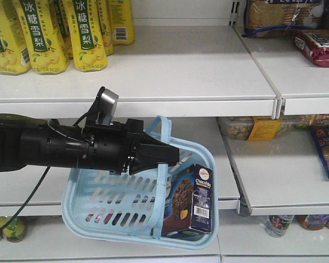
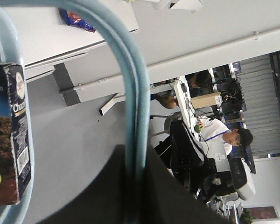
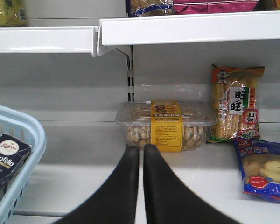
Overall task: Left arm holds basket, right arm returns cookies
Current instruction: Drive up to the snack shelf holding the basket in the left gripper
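White shelves (image 1: pixel 181 71) stand behind left pincer (image 1: pixel 170 156) holding the basket (image 1: pixel 69 208) by its handle; right pincer (image 3: pixel 141 151) narrow.

The left arm (image 1: pixel 49 148), a black cylinder with a silver camera block on top, is reaching in from the left of the front view. Its pointed left gripper (image 1: pixel 172 156) is clamping the hoop handle (image 1: pixel 165 127) of the basket (image 1: pixel 98 216). The light blue, slotted basket is hanging tilted, its right end sagging lower. The cookies (image 1: pixel 194 200), a tall dark navy carton, are standing inside against that right end. The right gripper (image 3: pixel 141 151) is held back from the basket, facing the shelf, its fingers pressing nearly together on nothing.
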`<state>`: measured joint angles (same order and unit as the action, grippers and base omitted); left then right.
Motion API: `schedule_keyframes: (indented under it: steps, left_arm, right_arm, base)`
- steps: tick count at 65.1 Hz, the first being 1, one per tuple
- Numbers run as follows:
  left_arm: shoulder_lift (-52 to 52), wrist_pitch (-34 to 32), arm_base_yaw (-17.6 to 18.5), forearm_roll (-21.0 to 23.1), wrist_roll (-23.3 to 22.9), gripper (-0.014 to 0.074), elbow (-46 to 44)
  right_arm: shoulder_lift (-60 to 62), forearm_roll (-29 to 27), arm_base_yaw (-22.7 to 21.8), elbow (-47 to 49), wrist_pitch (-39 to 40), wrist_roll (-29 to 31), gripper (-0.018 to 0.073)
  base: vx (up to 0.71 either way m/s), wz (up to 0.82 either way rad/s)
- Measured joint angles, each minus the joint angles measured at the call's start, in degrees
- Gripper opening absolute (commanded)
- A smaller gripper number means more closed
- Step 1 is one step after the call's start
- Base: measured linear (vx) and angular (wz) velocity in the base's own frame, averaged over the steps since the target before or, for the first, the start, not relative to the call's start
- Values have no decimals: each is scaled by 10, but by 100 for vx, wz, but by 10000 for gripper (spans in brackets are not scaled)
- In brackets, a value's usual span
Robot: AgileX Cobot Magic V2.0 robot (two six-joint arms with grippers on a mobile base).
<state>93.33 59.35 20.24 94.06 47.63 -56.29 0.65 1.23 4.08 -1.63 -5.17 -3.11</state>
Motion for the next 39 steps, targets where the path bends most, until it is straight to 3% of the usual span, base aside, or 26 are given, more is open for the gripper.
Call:
schedule_keyframes:
  steps: [39]
  left_arm:
    - [-7, 36, 4, -13, 1, -6, 1]
  right_arm:
    - [0, 0, 0, 0, 0, 0, -11]
  base:
    - [3, 1]
